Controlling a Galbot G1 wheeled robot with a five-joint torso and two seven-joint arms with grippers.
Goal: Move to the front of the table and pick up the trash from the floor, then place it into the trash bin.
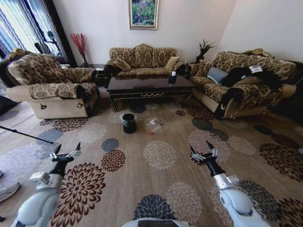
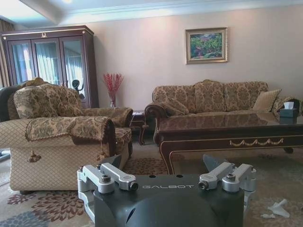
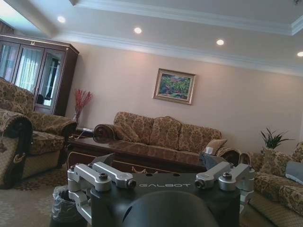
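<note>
The dark glossy table (image 1: 149, 87) stands far ahead, in front of the back sofa. On the carpet before it sits the black trash bin (image 1: 129, 123), with the trash (image 1: 154, 124), white paper scraps and a red bit, just to its right. My left gripper (image 1: 66, 153) and right gripper (image 1: 203, 152) hover open and empty over the carpet, well short of both. The left wrist view has the table (image 2: 227, 135) and a white scrap of trash (image 2: 278, 208) beyond the open left gripper (image 2: 163, 163). The right wrist view has the trash bin (image 3: 64, 208) and table (image 3: 118, 158) past the open right gripper (image 3: 158, 161).
Patterned sofas flank the room: an armchair (image 1: 52, 90) on the left, a sofa (image 1: 241, 82) on the right, another sofa (image 1: 142, 59) behind the table. A dark tissue box (image 1: 172, 78) sits on the table. Open floral carpet (image 1: 158, 153) lies between me and the bin.
</note>
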